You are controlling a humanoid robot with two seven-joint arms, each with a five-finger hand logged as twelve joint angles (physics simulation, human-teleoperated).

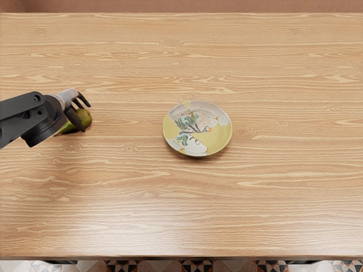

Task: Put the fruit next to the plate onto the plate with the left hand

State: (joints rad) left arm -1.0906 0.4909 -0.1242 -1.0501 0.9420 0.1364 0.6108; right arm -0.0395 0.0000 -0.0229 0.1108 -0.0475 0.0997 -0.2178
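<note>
Yellow-green fruit (85,118), partly hidden, clasped by left hand (70,107) fingers (76,122)

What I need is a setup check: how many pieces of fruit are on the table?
1. The green fruit lies near the table's left edge, partly covered by the left hand, well left of the plate. The hand could hide another.

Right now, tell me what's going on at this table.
The robot's left hand has reached in from the left and is at a greenish-yellow fruit, partly covering it. Whether it has a hold on it can't be told from this view. The patterned plate sits apart, nearer the middle of the wooden table, with no fruit on it yet. The right arm is out of view.
</note>
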